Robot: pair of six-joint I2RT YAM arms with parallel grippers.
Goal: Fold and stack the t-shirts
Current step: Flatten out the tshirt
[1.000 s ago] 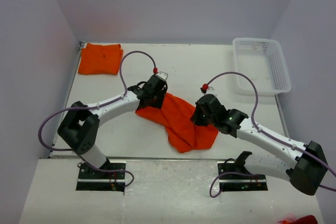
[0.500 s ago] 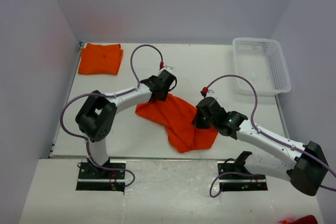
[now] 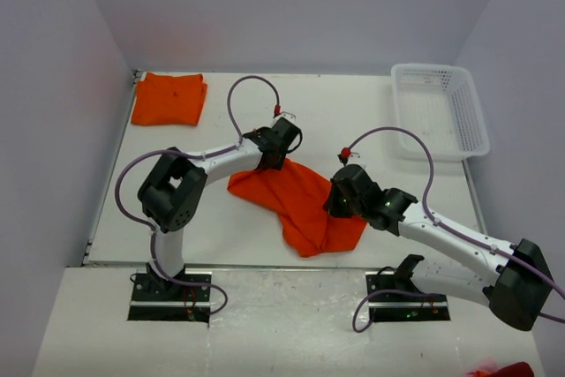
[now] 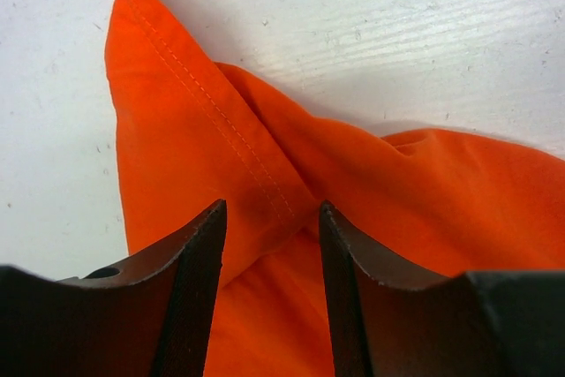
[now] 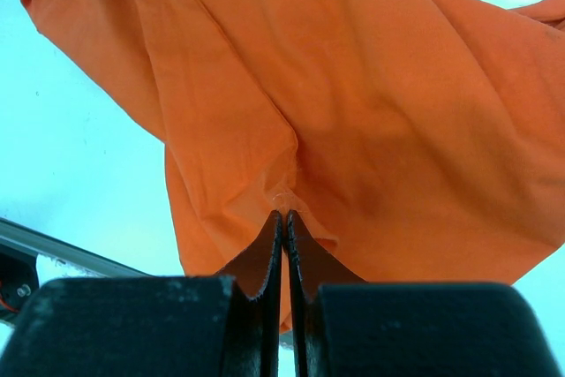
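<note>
A crumpled orange t-shirt (image 3: 300, 205) lies in the middle of the table. My left gripper (image 3: 272, 161) is at its upper left edge, open; in the left wrist view its jaws (image 4: 272, 207) straddle a stitched hem fold of the t-shirt (image 4: 177, 130) without pinching it. At the shirt's right side my right gripper (image 3: 335, 203) is shut on a pinch of cloth; the right wrist view has its fingertips (image 5: 284, 214) closed on a small fold of the t-shirt (image 5: 353, 86). A second t-shirt, folded (image 3: 168, 99), sits at the far left corner.
A white lattice basket (image 3: 439, 110) stands at the far right of the table. A scrap of orange cloth (image 3: 503, 370) shows at the bottom right edge, off the table. Walls close in the table's left, back and right sides.
My left gripper has slid right and a little farther along the shirt's upper edge, its elbow swinging right, and its jaws have narrowed slightly. The right gripper has stayed shut on the cloth.
</note>
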